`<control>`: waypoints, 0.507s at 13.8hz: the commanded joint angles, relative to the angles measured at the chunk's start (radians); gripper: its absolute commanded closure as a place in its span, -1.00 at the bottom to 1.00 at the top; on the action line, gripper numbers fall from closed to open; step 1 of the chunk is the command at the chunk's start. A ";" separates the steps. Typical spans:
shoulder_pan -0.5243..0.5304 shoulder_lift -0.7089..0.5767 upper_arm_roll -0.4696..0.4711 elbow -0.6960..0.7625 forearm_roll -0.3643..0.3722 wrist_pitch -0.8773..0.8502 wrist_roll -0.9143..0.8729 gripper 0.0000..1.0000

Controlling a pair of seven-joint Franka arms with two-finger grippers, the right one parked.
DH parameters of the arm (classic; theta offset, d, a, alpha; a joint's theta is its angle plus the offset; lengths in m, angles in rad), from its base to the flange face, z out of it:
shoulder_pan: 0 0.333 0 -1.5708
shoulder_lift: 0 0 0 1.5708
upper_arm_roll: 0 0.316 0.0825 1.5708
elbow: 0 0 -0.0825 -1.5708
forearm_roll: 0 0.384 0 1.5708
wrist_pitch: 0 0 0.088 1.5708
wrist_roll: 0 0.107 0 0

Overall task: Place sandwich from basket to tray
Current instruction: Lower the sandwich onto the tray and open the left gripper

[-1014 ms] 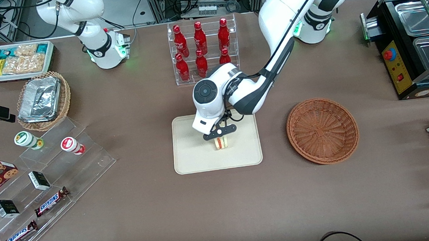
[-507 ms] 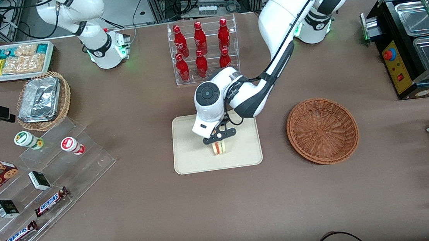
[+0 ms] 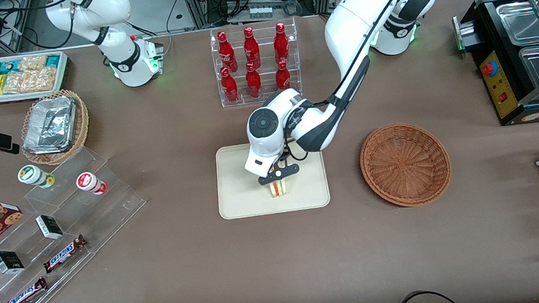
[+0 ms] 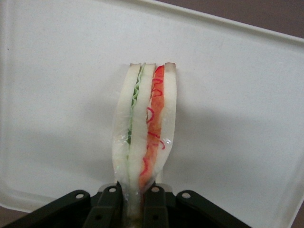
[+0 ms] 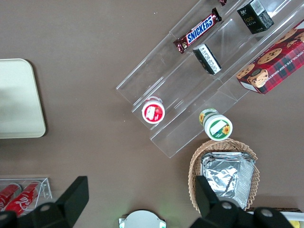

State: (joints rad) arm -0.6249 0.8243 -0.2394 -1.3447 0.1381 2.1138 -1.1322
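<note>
Sandwich [image 4: 145,137] is out of the basket [image 3: 405,164], clamped in the hand [image 3: 278,175] over the tray [image 3: 239,193]; only setting down and release seem left.

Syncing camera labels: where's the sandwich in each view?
Front view: sandwich over the tray, held in the gripper, jaws shut on it.
Left wrist view: sandwich edge-on, gripper pinching it, tray beneath.
Right wrist view: not in it; only a tray corner shows.
Shared landmark: the tray.
</note>
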 commanded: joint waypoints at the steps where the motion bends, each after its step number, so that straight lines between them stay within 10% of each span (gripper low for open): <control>1: -0.009 0.013 0.003 0.025 0.014 0.015 -0.021 -1.00; 7: -0.009 -0.048 0.003 0.032 0.017 0.009 -0.018 -1.00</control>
State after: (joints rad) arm -0.6256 0.8153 -0.2407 -1.3166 0.1381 2.1334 -1.1324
